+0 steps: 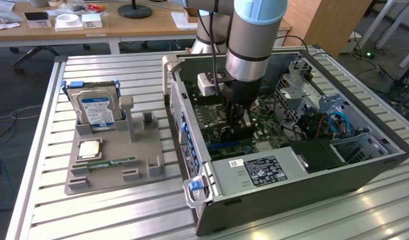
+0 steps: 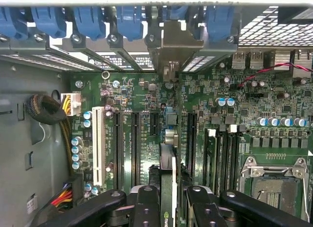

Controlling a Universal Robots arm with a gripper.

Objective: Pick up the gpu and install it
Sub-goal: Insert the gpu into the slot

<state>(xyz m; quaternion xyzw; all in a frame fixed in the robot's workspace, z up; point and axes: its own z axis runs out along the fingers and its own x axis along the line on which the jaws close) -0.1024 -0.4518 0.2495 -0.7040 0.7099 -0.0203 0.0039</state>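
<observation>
My gripper [image 1: 236, 127] reaches down into the open computer case [image 1: 304, 192], just above the motherboard [image 1: 271, 132]. In the wrist view the gripper [image 2: 168, 207] is shut on the gpu [image 2: 167, 161], a thin dark card seen edge-on between the two black fingers [image 2: 146, 202]. The card stands upright over the motherboard [image 2: 146, 90], between two black expansion slots [image 2: 135, 144]. Its pale metal bracket [image 2: 177, 41] sits against the case's rear slot openings, under the blue clips [image 2: 129, 19]. Whether the card's edge is seated in a slot is hidden by the card itself.
Outside the case, a grey holder [image 1: 147, 170] on the slatted table carries a silver hard drive [image 1: 97, 107], a processor chip [image 1: 90, 148] and a green memory stick [image 1: 114, 162]. Inside, a processor socket [image 2: 274, 183], a white slot [image 2: 98, 144] and cable bundles [image 2: 46, 109] flank the card.
</observation>
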